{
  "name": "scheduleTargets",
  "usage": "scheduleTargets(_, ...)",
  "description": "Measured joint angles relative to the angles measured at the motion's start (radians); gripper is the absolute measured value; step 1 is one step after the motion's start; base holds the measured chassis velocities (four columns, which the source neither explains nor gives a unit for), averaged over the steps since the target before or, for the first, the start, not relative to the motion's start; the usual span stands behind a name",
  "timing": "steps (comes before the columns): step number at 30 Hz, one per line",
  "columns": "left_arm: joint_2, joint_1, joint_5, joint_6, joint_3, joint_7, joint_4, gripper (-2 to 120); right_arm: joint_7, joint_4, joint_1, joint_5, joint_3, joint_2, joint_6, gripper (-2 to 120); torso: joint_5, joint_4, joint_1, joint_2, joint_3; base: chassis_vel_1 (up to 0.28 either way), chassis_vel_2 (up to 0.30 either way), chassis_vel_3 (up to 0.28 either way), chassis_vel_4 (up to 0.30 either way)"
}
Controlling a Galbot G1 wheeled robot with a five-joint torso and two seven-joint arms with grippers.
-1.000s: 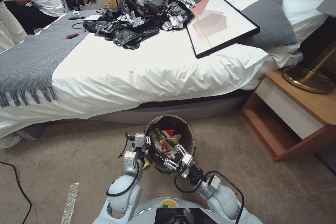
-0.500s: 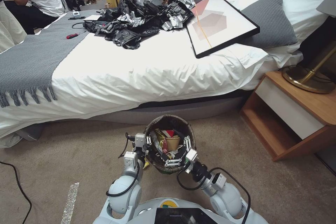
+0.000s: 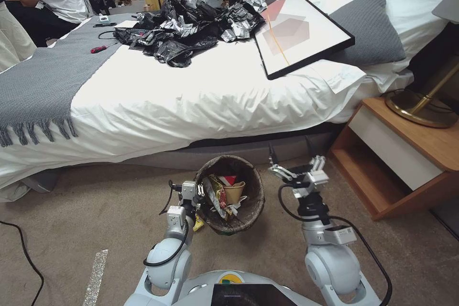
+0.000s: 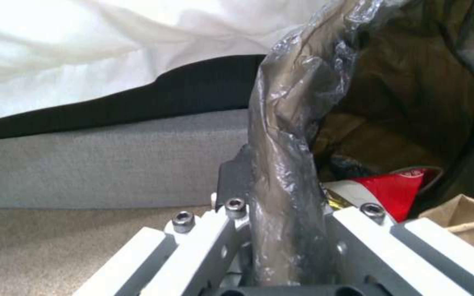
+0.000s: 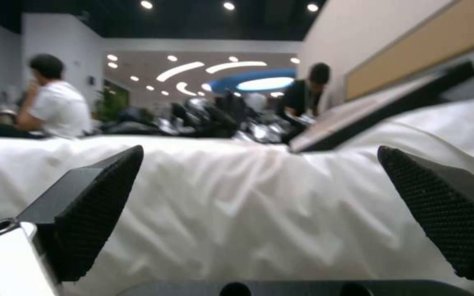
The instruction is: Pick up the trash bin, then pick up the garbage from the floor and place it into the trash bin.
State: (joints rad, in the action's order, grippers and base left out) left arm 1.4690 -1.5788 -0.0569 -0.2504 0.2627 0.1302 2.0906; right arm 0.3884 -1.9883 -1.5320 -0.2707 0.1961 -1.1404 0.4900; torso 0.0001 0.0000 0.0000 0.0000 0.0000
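Observation:
The trash bin (image 3: 252,201), lined with a brown-black bag, is just in front of the bed. My left gripper (image 3: 200,192) is shut on its near-left rim. In the left wrist view the bag-covered rim (image 4: 284,172) is pinched between the fingers of the left gripper (image 4: 281,213). Garbage lies inside the bin: a brown paper cup (image 3: 234,192), a red scrap (image 3: 230,180) and a yellow wrapper (image 3: 217,193). A yellow scrap (image 3: 198,224) pokes out by the bin below the left gripper. My right gripper (image 3: 290,152) hangs open and empty to the right of the bin. Its pads (image 5: 100,205) face the bed sheet.
The bed's grey base (image 3: 267,150) runs right behind the bin. A wooden nightstand (image 3: 397,158) with a brass lamp base (image 3: 420,107) stands to the right. On the bed lie black bags (image 3: 186,28) and a framed picture (image 3: 296,24). A black cable (image 3: 24,248) crosses the carpet at left.
My right gripper has come away from the bin's near rim, swung out to the right and up, and stands open. The left gripper keeps its hold on the rim.

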Motion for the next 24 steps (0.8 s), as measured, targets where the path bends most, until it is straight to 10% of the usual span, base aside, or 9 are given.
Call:
scheduleTargets(10, -0.001, 0.009, -0.004, 0.011, 0.016, 0.004, -0.010, 0, -0.434, -0.237, -0.079, 0.150, 0.205, -0.127, -0.081, 100, -0.0002, -0.0001, 0.000, 0.000, 0.000, 0.000, 0.000, 0.000, 0.000)
scheduleTargets(24, 0.000, 0.015, -0.022, 0.012, 0.022, 0.002, -0.015, 0, -0.481, -0.037, -0.166, 0.169, 0.289, -0.227, 0.061, 100, -0.0001, 0.0001, 0.000, 0.000, 0.000, 0.000, 0.000, 0.000, 0.000)
